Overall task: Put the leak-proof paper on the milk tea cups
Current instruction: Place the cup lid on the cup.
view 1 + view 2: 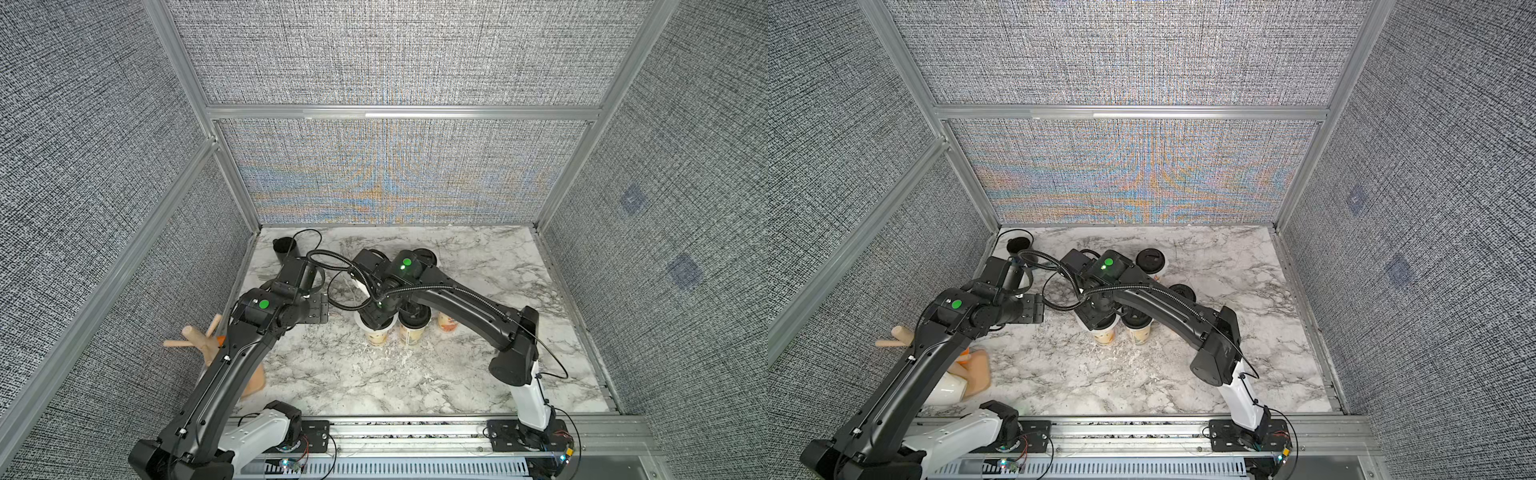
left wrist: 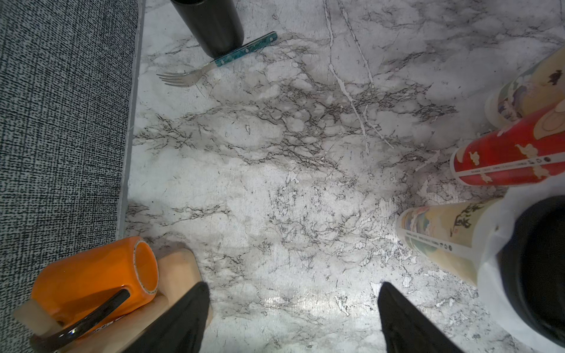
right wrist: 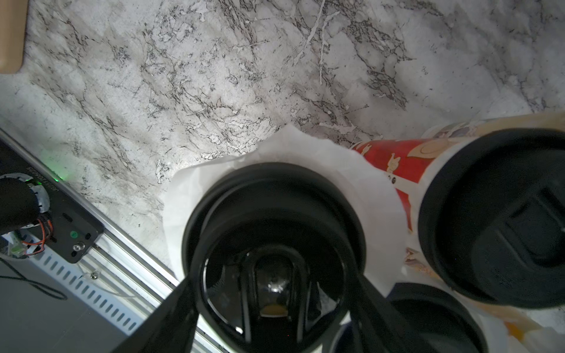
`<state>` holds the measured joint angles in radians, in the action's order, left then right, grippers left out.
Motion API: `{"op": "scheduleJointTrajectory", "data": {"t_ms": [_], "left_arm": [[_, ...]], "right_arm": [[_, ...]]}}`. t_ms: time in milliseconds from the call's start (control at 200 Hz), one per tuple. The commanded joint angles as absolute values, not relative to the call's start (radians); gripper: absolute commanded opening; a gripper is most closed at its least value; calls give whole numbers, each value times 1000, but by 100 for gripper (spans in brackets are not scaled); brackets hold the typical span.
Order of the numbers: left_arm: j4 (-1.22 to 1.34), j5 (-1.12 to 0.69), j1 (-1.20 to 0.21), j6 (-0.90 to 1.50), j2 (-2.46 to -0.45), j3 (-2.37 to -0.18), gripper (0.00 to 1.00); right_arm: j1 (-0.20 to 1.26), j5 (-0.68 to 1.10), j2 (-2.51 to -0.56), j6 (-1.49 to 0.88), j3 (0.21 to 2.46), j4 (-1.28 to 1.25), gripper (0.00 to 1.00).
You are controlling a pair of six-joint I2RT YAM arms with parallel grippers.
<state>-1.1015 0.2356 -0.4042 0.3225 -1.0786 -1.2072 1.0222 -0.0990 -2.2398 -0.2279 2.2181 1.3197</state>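
Note:
Three milk tea cups stand together at mid-table: two beige ones and an orange one (image 1: 448, 322). My right gripper (image 3: 272, 278) hangs over the left beige cup (image 2: 440, 238). That cup wears a black lid (image 3: 275, 195), and the leak-proof paper (image 3: 305, 146) sticks out all round beneath it. The gripper's fingers (image 3: 183, 293) flank the lid's rim, but contact is unclear. The red cup (image 3: 394, 162) behind also carries a black lid (image 3: 501, 220). My left gripper (image 2: 293, 318) is open over bare marble, left of the cups.
A black mug (image 2: 211, 24) and a fork (image 2: 214, 62) lie at the back left. An orange mug (image 2: 91, 275) sits on a wooden rack (image 1: 199, 336) by the left wall. Two more lidded cups (image 1: 1150, 262) (image 1: 1181, 293) stand behind. A metal rail (image 1: 415, 428) runs along the front.

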Motion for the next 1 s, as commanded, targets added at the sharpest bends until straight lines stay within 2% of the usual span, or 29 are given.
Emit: {"op": "scheduleJointTrajectory", "data": {"t_ms": [0,716,876,996], "left_arm": [[-1098,231,-402,314,-1079,-1206,88],[-1104,206,-400,309,-1076,-1221,88],[-1122,100,-400,262,-1101,-1296,88],[-1135,-68,-401,174,-1152,-1370,88]], "right_arm": [[1021,-107,-2244,-226,2229,1315,76],[1022,-106,-2222,-245,2291,1315,90],[1016,-117,-2127,-278,2342,1315,93],[998,-199,-2001,-327,2270,1311,93]]}}
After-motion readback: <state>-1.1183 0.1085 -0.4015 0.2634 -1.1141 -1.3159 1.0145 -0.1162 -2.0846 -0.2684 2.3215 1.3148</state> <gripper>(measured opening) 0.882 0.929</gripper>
